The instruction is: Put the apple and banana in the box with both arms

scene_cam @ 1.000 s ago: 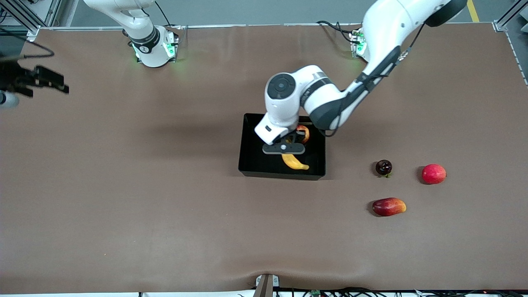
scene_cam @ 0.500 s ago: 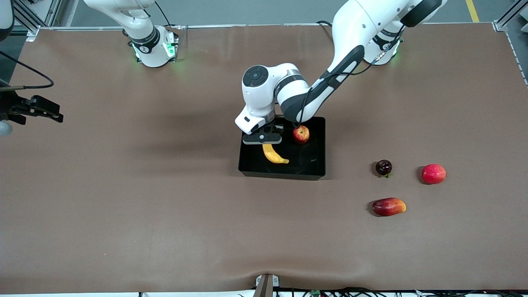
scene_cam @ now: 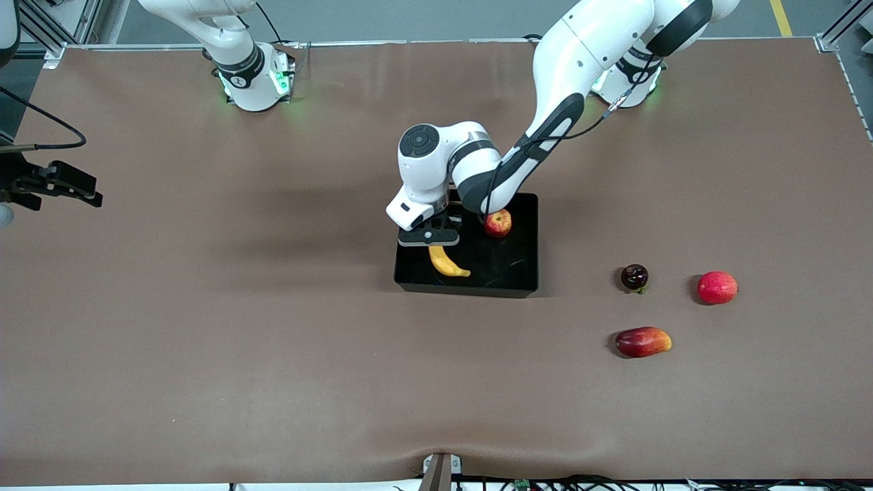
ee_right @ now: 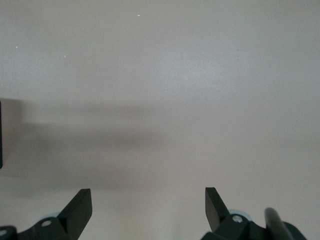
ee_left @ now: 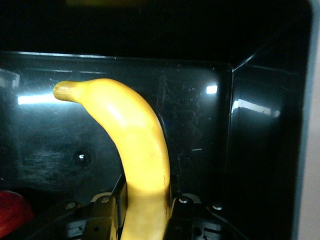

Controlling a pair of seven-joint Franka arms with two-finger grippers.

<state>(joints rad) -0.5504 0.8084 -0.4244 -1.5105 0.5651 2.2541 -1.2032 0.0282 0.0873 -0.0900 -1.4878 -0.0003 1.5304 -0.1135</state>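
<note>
The black box (scene_cam: 466,289) stands mid-table. The apple (scene_cam: 498,222) lies in it, at the side farther from the front camera. My left gripper (scene_cam: 430,237) is over the box's end toward the right arm and is shut on the banana (scene_cam: 447,262), which hangs low inside the box. In the left wrist view the banana (ee_left: 135,140) rises between the fingers (ee_left: 102,215) of the left gripper (ee_left: 145,212), with the box wall (ee_left: 260,150) beside it and the apple (ee_left: 12,212) at the edge. My right gripper (scene_cam: 68,184) is open and empty over bare table at the right arm's end (ee_right: 148,200).
Three other fruits lie toward the left arm's end: a small dark round fruit (scene_cam: 634,276), a smooth pink-red round fruit (scene_cam: 717,287), and a red-and-yellow mango-like fruit (scene_cam: 643,341) nearer the front camera. Brown table surrounds the box.
My left gripper has carried the banana across the box toward the right arm's end, uncovering the apple. The right gripper has shifted slightly at the table's end.
</note>
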